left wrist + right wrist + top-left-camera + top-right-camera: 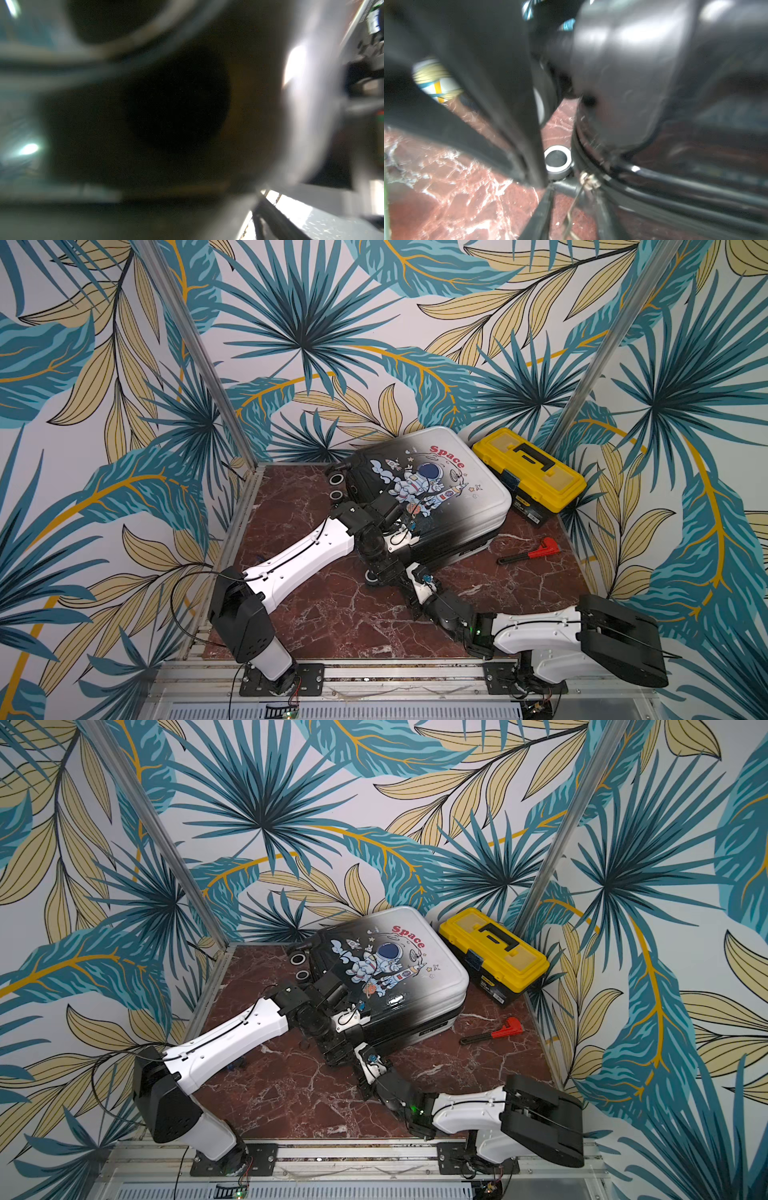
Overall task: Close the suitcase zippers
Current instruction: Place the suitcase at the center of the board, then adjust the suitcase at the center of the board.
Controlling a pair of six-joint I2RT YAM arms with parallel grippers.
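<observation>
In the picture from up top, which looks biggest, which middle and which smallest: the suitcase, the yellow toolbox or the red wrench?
In a top view, largest to smallest:
1. Suitcase
2. Yellow toolbox
3. Red wrench, smallest by far

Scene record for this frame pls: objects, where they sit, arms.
suitcase: flat on table, astronaut side up, shells together
zipper track: black, along the seam; how far zipped unclear
left arm: wrist at suitcase's near wheel corner
right arm: reaches to the same corner
jaws: unreadable, hidden or blurred
toolbox: yellow, shut, beside suitcase's far end
wrench: red, on table, apart from suitcase
</observation>
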